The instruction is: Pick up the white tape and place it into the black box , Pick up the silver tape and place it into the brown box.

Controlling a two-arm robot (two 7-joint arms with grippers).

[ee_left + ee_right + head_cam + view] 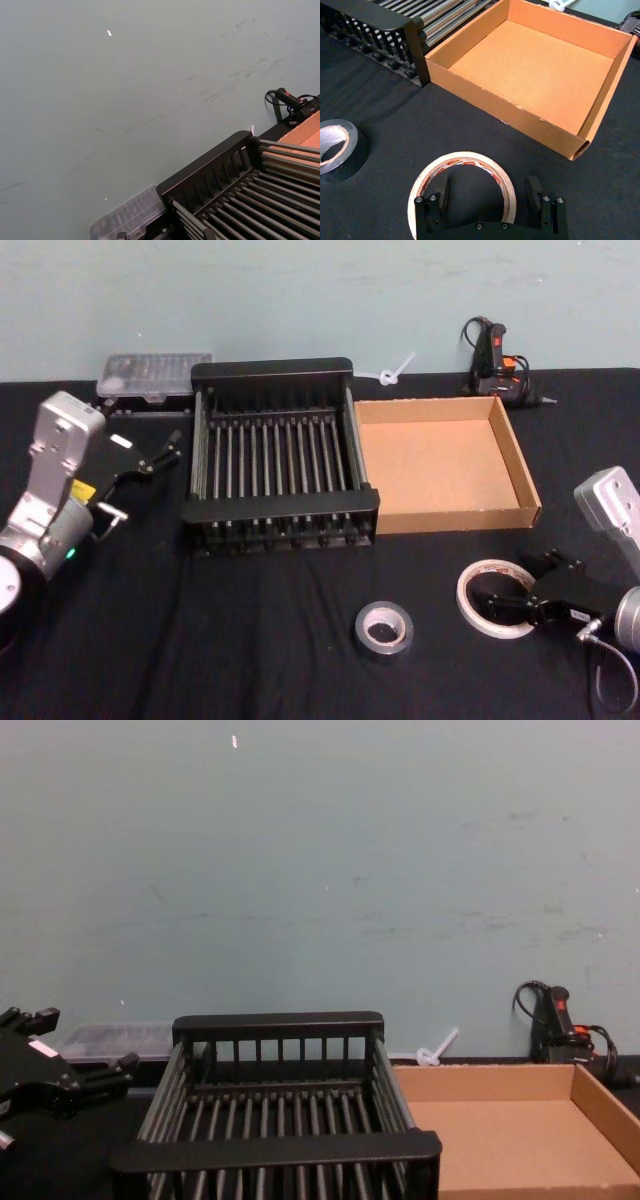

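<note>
The white tape (468, 585) lies flat on the black cloth at the front right, red print on its inner ring (465, 157). My right gripper (500, 604) is open and down at it. In the right wrist view the gripper (487, 195) has one finger inside the ring and the other outside it, straddling the band. The silver tape (384, 628) lies flat to the white tape's left (345, 131). Behind them are the black box (280, 370) and the brown box (455, 515) side by side, both with nothing inside. My left gripper (152, 453) hangs open left of the black box (280, 1030).
A clear plastic case (153, 375) sits left of the black box at the back left. A glue gun (497, 365) with its cord stands at the back right by the wall, and a white zip tie (392, 373) lies behind the boxes.
</note>
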